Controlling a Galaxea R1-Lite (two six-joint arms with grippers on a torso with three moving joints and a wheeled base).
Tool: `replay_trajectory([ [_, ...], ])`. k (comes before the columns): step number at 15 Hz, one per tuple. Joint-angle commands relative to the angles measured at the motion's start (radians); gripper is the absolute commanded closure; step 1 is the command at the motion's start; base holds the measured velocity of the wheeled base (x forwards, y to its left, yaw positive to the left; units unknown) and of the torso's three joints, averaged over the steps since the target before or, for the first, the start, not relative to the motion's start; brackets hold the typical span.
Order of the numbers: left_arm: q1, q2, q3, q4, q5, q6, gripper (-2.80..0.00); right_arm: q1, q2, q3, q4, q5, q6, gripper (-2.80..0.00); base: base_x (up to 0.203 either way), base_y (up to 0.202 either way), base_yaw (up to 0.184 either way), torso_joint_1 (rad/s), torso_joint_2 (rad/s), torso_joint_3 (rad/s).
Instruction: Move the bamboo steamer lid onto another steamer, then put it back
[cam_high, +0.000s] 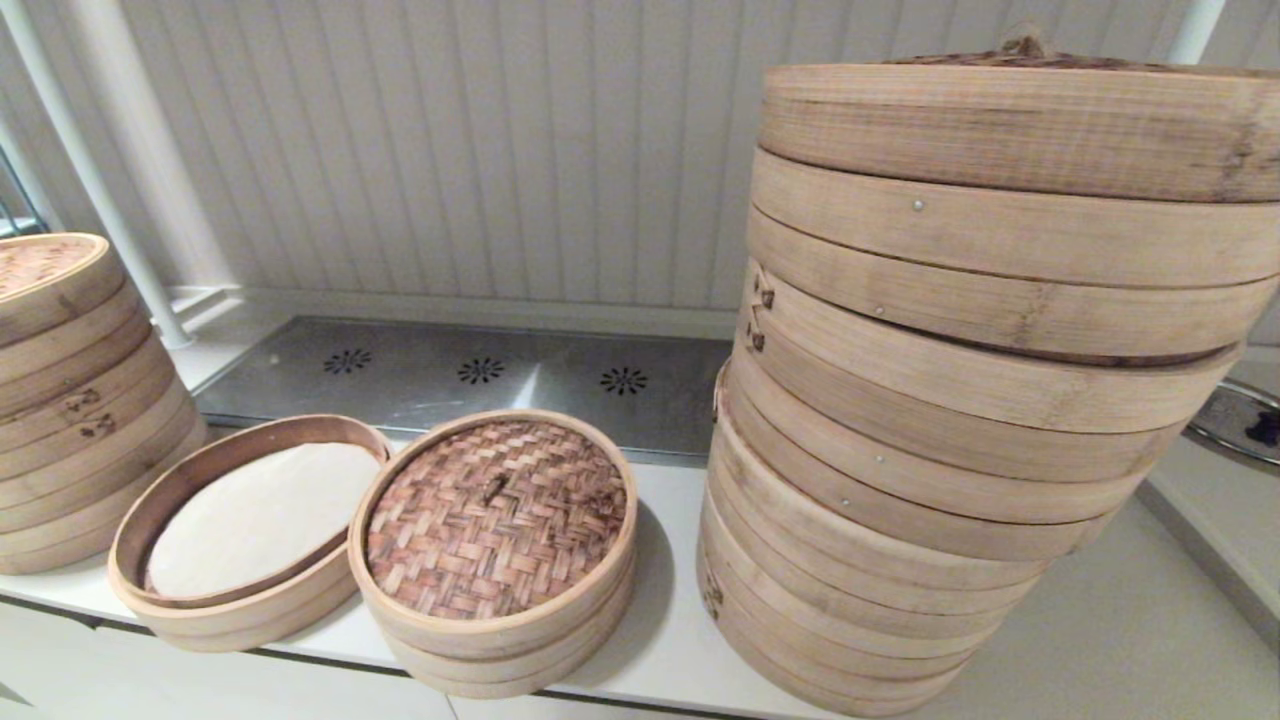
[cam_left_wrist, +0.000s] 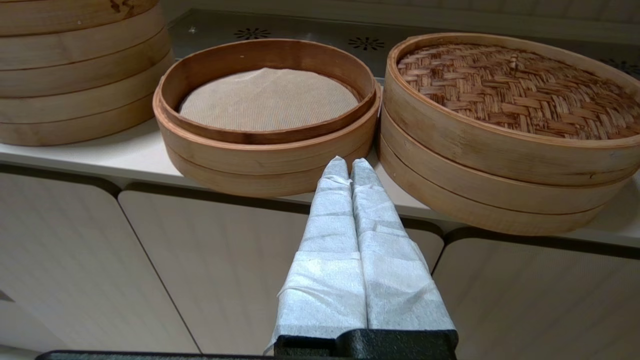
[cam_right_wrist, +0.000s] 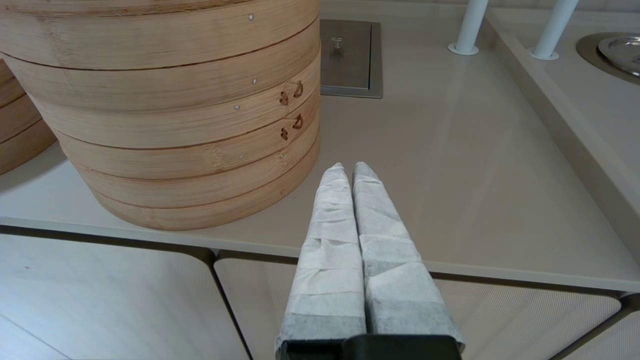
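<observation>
The bamboo steamer lid, with its reddish-brown woven top and tiny centre loop, sits on a small basket at the counter's front middle. Touching it on the left is the other steamer, open, with a pale liner sheet inside. My left gripper is shut and empty. It hovers in front of the counter edge, pointing at the gap between the two small baskets. My right gripper is shut and empty, off the counter edge beside the huge stack. Neither gripper shows in the head view.
A huge stack of baskets with a knotted lid stands right of the lidded basket. A medium stack stands at far left. A steel vent plate lies behind. White posts and a metal dish are at the right.
</observation>
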Motion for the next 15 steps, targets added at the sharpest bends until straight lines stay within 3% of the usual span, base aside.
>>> replay_trajectory([
  [1, 0.0, 0.002, 0.003, 0.0, 0.001, 0.0, 0.0, 0.0, 0.0, 0.001, 0.0, 0.0, 0.0, 0.0, 0.0, 0.0, 0.0, 0.0, 0.0, 0.0],
  [15, 0.0, 0.0, 0.003, 0.0, 0.0, 0.007, 0.0, -0.001, 0.001, 0.001, 0.0, 0.0, 0.001, 0.0, 0.0, 0.0, 0.0, 0.0, 0.0, 0.0],
])
